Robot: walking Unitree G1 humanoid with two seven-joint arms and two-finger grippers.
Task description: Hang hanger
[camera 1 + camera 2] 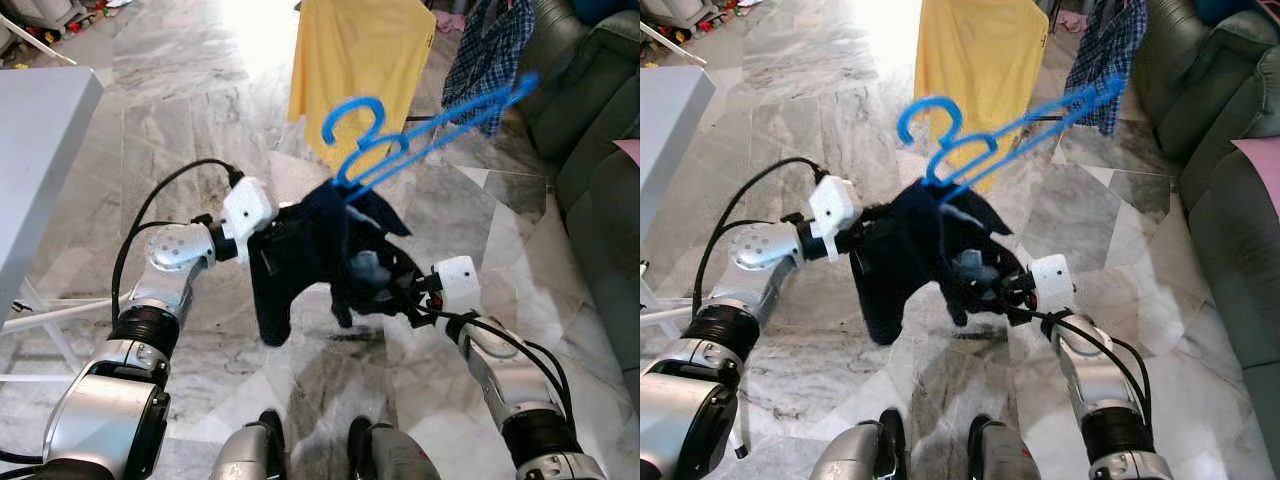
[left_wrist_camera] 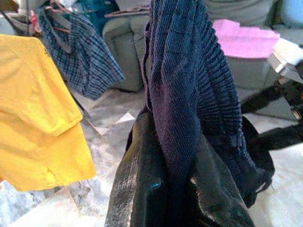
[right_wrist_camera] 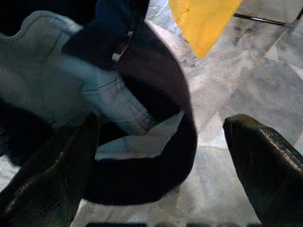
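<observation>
The blue hanger (image 1: 420,135) stood at frame centre, its dark navy garment (image 1: 310,255) bunched below. The left end effector (image 2: 156,189) was closed on the cloth; the right end effector (image 3: 156,161) gaped wide, gripping nothing. Step: carrying. Next, probably, lifting the hook toward the rack (behind the yellow shirt (image 1: 360,60)).

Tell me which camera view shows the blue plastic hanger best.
The right eye view: the blue plastic hanger shows there, hook and one arm, above the dark navy garment. The left eye view shows it nearly as well. The wrist views show the garment, not the hanger.
</observation>
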